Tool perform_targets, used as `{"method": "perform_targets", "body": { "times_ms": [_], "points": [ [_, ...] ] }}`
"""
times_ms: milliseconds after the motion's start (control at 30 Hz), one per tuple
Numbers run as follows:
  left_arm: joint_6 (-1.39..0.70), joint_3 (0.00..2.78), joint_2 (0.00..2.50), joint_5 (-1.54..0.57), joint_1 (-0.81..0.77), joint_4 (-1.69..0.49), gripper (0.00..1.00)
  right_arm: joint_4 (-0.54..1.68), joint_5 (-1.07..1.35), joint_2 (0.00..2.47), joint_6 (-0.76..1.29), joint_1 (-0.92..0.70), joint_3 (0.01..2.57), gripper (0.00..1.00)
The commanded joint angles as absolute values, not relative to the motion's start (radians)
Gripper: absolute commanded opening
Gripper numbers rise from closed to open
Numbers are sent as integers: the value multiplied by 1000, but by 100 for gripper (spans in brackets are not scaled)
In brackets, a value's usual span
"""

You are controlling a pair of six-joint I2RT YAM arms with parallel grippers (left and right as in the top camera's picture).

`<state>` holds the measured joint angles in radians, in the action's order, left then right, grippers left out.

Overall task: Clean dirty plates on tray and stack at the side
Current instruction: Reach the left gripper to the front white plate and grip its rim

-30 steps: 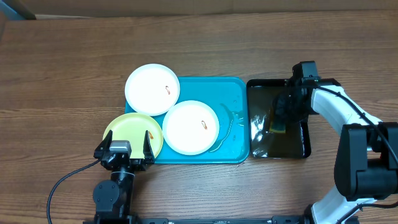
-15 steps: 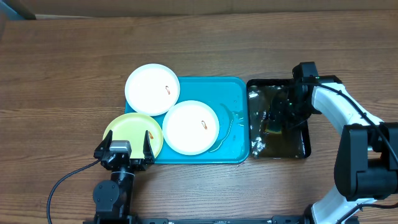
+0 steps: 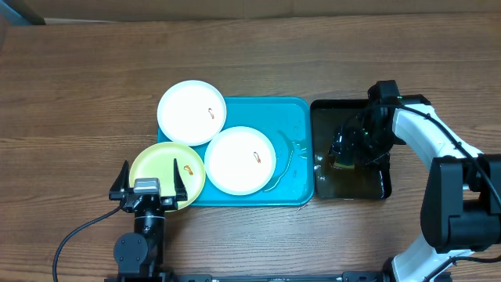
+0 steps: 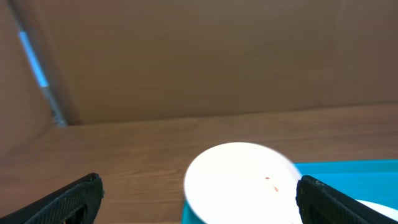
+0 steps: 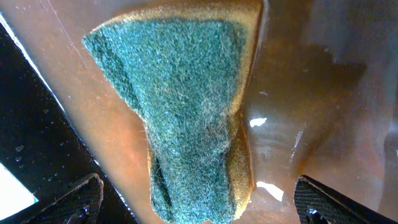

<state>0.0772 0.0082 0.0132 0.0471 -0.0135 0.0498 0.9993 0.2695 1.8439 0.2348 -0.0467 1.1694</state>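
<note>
Right gripper [image 5: 200, 202]: jaws spread wide, gripping nothing, poised over sponge [image 5: 186, 106] lying in brown water. Left gripper [image 3: 149, 169]: likewise wide open, empty, above yellow-green plate [image 3: 159, 155]. Wooden table [image 3: 78, 78]. Turquoise tray [image 3: 293, 117] at centre, water streaks on right half. Black tray [image 3: 352, 186] just beside it on right. White plate [image 3: 235, 168] inside turquoise tray; second white plate [image 3: 188, 117] overhanging far-left corner; yellow-green one overhanging near-left corner. Orange-red smear [image 3: 257, 156] on each.
</note>
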Motion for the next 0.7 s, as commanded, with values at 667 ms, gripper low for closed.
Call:
{"method": "perform_targets", "body": {
  "times_ms": [667],
  "points": [
    [-219, 1407, 1057, -457, -33, -1251, 100, 803, 263, 1842, 233, -46, 1193, 100]
  ]
}}
